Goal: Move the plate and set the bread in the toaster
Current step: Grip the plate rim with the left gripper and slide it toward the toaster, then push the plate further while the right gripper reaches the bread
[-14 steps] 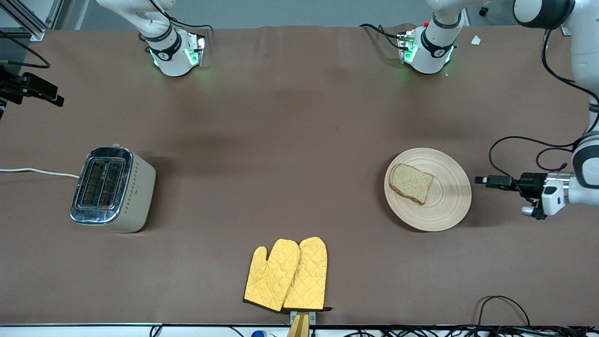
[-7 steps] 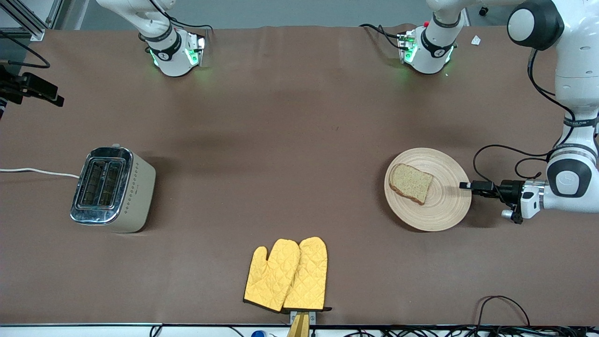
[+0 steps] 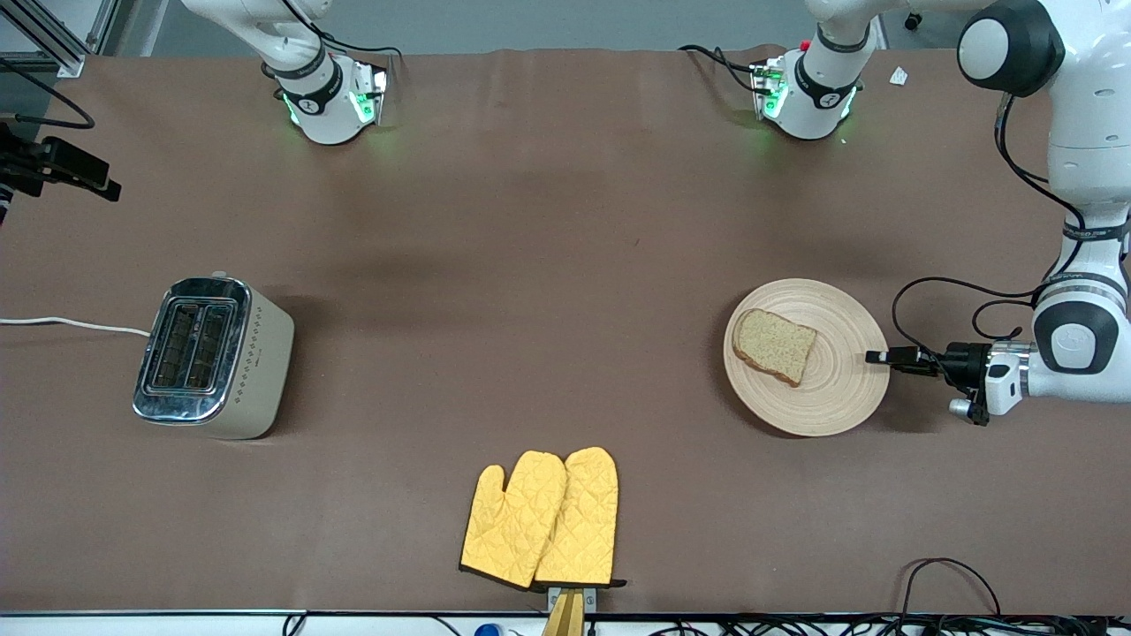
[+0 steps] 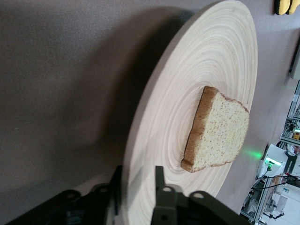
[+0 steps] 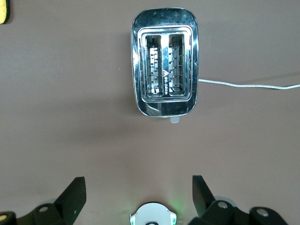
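Observation:
The light tan wooden plate lies toward the left arm's end of the table, with the slice of brown bread on it. My left gripper slants down at the plate's rim. In the left wrist view one finger is under the rim and one on top of the plate, closing on it, with the bread just ahead. The cream and chrome toaster stands at the right arm's end with both slots empty. My right gripper is open and empty, high over the table, looking down on the toaster.
A pair of yellow oven mitts lies near the table's front edge, nearer the front camera than the plate and toaster. The toaster's white cord runs off the table's end. Loose cables lie at the front corner by the left arm.
My left gripper has come down to the plate's rim and is closing onto it. The plate has shifted very slightly. The right arm has not moved.

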You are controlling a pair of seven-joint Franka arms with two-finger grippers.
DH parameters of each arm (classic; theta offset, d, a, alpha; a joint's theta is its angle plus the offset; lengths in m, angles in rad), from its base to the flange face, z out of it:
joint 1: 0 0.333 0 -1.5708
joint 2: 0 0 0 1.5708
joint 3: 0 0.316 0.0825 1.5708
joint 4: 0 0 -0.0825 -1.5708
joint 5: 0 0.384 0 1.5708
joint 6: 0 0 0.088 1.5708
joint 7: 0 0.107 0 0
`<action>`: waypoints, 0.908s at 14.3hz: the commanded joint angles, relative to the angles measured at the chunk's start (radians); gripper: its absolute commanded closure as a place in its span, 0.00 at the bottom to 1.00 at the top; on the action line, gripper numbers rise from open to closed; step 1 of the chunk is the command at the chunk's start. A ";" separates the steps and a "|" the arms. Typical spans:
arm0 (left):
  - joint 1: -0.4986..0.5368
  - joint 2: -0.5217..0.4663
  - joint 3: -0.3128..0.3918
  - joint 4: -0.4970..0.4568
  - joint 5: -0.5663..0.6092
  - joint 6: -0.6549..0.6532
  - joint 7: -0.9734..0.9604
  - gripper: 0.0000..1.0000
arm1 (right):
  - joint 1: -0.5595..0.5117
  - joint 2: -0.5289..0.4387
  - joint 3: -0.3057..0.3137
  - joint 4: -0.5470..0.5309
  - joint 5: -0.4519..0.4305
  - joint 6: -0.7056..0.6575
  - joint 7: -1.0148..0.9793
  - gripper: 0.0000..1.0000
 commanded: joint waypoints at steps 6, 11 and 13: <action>0.007 -0.009 -0.026 0.015 -0.022 -0.012 0.056 1.00 | -0.008 0.000 0.008 0.005 -0.007 -0.005 0.012 0.00; 0.002 -0.035 -0.219 0.051 -0.023 -0.013 -0.161 1.00 | -0.009 0.000 0.008 0.004 -0.007 -0.004 0.011 0.00; -0.001 -0.033 -0.325 0.052 -0.029 0.002 -0.290 1.00 | -0.012 0.000 0.006 0.004 -0.007 -0.004 0.009 0.00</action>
